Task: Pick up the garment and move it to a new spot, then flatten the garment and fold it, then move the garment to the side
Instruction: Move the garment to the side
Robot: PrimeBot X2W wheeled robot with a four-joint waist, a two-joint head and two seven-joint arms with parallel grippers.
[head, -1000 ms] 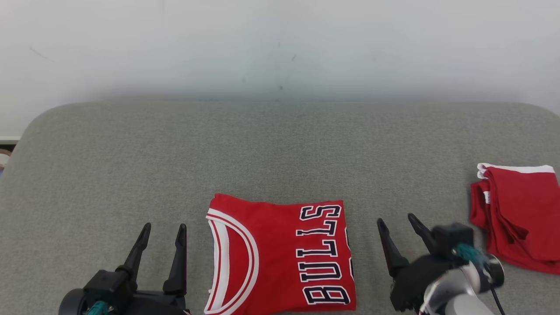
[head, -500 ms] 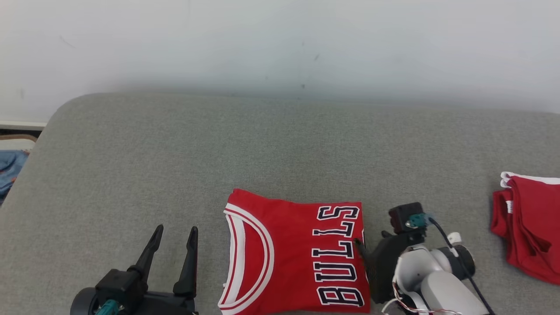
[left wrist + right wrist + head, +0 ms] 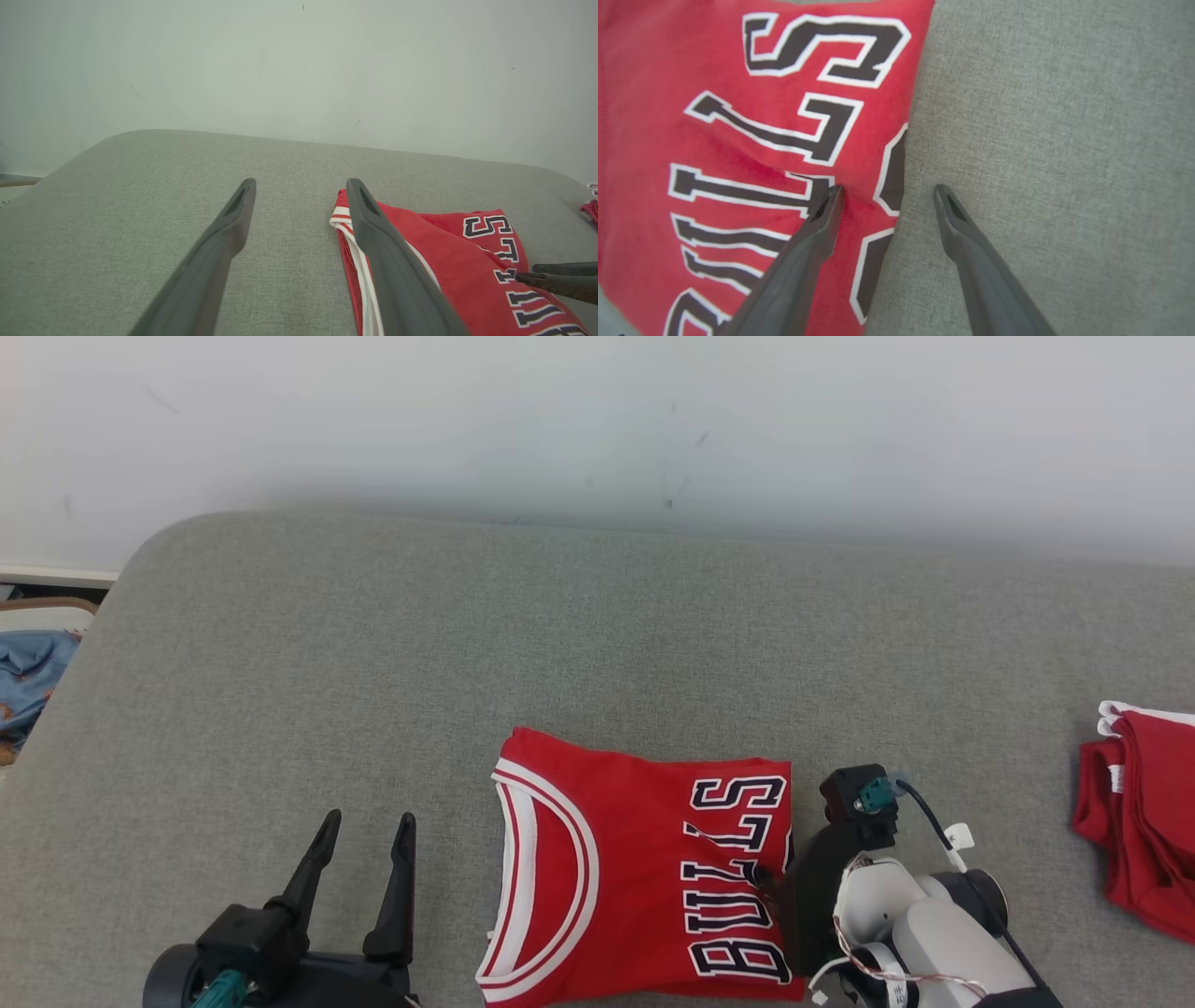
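Observation:
The garment (image 3: 635, 877) is a red jersey with black-and-white BULLS lettering, lying folded on the grey padded surface (image 3: 467, 644) near its front edge. My right gripper (image 3: 766, 879) points left at the jersey's right edge. In the right wrist view it (image 3: 889, 189) is open and straddles that edge, its left fingertip (image 3: 833, 198) on the red cloth (image 3: 738, 140) and the other on grey fabric. My left gripper (image 3: 369, 819) stands open to the left of the jersey, holding nothing. The left wrist view has its fingers (image 3: 301, 183) spread beside the collar (image 3: 345, 219).
A second red garment with white trim (image 3: 1139, 821) lies crumpled at the right edge. A blue cloth (image 3: 28, 681) lies beyond the surface's left end. A pale wall (image 3: 597, 420) rises behind. Bare grey padding stretches behind and left of the jersey.
The head camera has shifted, sliding the picture rightward. My right gripper has turned from pointing up beside the jersey to pointing left, down over its right edge. The left gripper keeps its place.

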